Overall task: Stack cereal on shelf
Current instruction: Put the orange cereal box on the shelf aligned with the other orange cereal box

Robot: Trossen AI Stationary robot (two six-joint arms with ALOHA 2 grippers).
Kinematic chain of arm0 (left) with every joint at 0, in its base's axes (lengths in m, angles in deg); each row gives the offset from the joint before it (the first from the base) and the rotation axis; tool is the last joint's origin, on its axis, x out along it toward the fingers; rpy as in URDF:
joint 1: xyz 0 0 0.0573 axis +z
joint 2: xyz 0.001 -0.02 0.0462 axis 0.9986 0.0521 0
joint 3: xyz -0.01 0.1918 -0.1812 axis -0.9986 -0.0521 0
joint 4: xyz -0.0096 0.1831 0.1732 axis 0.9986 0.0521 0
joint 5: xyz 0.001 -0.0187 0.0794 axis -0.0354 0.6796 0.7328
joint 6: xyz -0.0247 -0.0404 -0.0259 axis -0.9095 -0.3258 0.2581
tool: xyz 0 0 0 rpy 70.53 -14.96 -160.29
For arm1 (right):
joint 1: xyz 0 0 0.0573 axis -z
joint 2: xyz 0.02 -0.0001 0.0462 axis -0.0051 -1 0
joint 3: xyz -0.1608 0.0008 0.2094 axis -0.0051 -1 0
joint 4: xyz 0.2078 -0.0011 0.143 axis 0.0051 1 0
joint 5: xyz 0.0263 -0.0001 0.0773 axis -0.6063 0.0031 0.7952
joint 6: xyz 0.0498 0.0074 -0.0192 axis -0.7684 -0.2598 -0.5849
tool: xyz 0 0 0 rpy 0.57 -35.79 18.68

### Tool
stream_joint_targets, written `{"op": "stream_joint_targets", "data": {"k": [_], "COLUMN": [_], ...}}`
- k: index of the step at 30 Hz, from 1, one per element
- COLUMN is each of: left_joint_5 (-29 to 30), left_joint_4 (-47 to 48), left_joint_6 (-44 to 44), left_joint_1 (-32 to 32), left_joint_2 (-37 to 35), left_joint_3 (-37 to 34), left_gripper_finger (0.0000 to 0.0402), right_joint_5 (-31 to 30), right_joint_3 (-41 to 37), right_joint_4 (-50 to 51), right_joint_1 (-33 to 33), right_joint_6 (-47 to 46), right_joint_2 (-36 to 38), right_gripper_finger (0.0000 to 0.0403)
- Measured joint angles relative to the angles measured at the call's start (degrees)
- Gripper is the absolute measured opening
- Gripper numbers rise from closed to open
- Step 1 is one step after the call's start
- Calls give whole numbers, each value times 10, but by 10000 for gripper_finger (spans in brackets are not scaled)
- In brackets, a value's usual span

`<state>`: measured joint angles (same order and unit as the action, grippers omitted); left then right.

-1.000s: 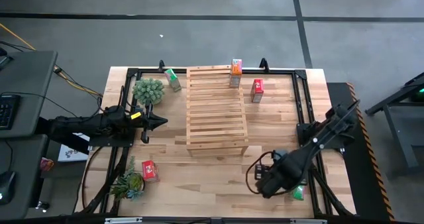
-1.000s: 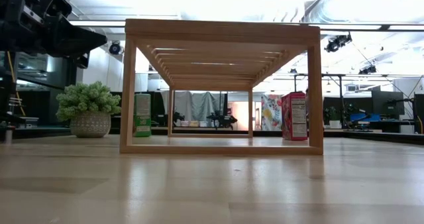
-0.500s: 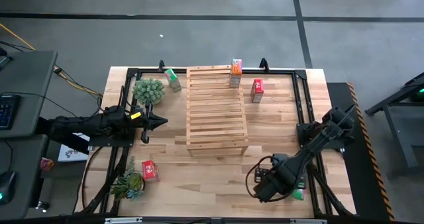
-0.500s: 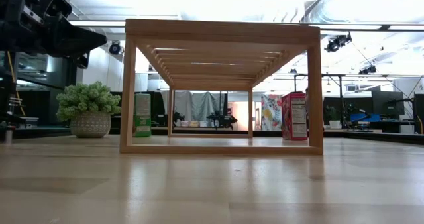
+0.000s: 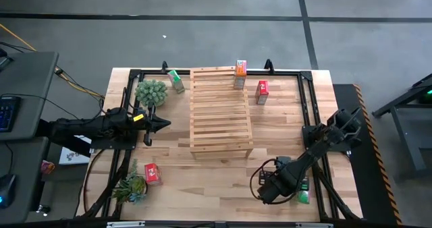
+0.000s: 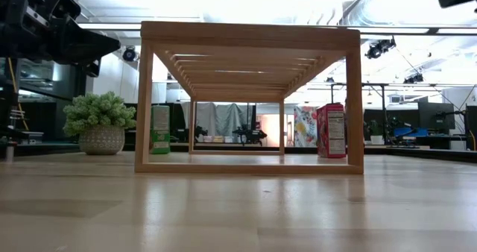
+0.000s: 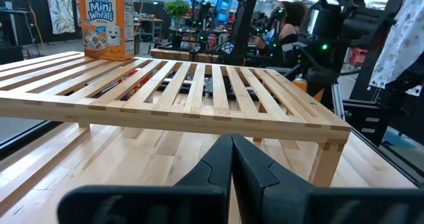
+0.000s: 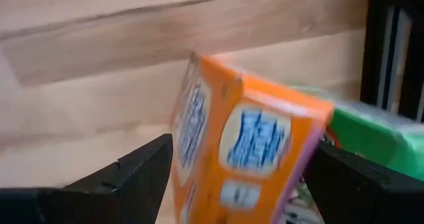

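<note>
The shelf (image 5: 221, 110), a light-wood slatted rack, stands mid-table on its legs (image 6: 250, 95). One orange cereal box (image 5: 240, 68) stands on its far right corner (image 7: 106, 22). On the table stand a red box (image 5: 262, 91), a green box (image 5: 176, 80) and a red box (image 5: 152, 173). My right gripper (image 5: 266, 187) is low at the near right, open. Its fingers flank a second orange box (image 8: 245, 144), with a green box (image 8: 371, 128) right beside it (image 5: 304, 196). My left gripper (image 5: 158, 123) hovers shut to the left of the shelf (image 7: 232, 164). My right gripper has one finger (image 8: 132, 174) on each side of the orange box's narrow faces (image 8: 192, 131), coming from above at a slant. I cannot tell whether the fingers touch the box. The box looks tilted in the wrist view.
Two potted plants stand on the left side, one far (image 5: 150, 92), one near (image 5: 131, 185). A black frame (image 5: 307, 100) runs along the table's edges. Bare tabletop lies between the shelf and the near edge.
My right gripper has moved a little down. A dark part of the right arm has come into the top right corner of the low view. The boxes on the table and the shelf have kept still.
</note>
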<state>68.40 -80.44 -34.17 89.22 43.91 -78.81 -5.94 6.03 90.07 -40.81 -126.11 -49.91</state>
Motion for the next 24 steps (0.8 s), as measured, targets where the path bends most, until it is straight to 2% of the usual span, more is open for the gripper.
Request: {"op": "stream_joint_targets", "data": {"k": [9, 21, 24], "left_joint_5": [0, 0, 0], "left_joint_4": [0, 0, 0], "left_joint_6": [0, 0, 0], "left_joint_1": [0, 0, 0], "left_joint_2": [0, 0, 0], "left_joint_3": [0, 0, 0], "left_gripper_finger": [0, 0, 0], "right_joint_5": [4, 3, -1], "right_joint_3": [-26, -24, 3], "right_joint_4": [-31, -26, 1], "right_joint_1": [2, -8, -26], "right_joint_6": [5, 5, 20], "right_joint_2": [0, 25, 42], "right_gripper_finger": [296, 167, 137]}}
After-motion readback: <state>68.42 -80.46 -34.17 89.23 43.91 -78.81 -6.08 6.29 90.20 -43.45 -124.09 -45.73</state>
